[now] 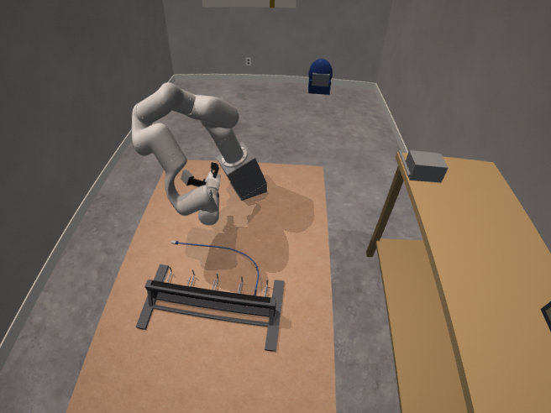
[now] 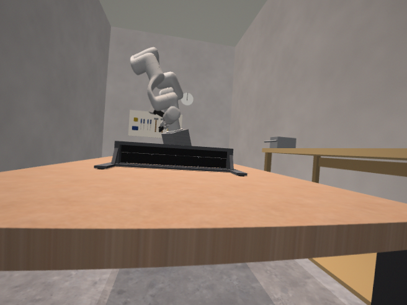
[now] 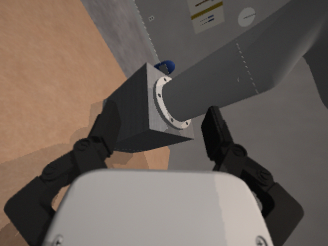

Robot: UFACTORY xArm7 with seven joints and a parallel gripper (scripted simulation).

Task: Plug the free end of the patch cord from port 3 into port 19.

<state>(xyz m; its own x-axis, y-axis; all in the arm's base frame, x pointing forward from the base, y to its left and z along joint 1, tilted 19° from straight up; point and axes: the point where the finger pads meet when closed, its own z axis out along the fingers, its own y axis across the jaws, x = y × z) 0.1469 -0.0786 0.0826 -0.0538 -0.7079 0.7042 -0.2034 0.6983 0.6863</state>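
The rack [image 1: 212, 294] [image 2: 210, 148] stands on the table [image 1: 200, 373] [image 2: 196, 196], its back to the top and exterior views. Its port faces and number plates are hidden, so port 19 cannot be seen. The blue patch cord [image 1: 236, 250] leaves the port side near the rack's right end in the top view and curves over the table. Its free plug [image 1: 175, 242] lies on the table on the robot's side of the rack; its latch side is too small to tell. My gripper [image 1: 202, 172] [image 2: 156, 121] [image 3: 162, 114] is open and empty, high above the table, away from cord and rack, fingers toward the robot base.
The robot base [image 1: 245, 180] [image 2: 177, 137] [image 3: 135, 107] stands at the table's far end. Thin wire cord guides [image 1: 215, 283] stick out from the rack's port side. The rack's long feet [image 1: 277, 313] [image 2: 105, 165] rest on the table. A wooden bench [image 1: 480, 231] [image 2: 345, 153] stands apart to the right.
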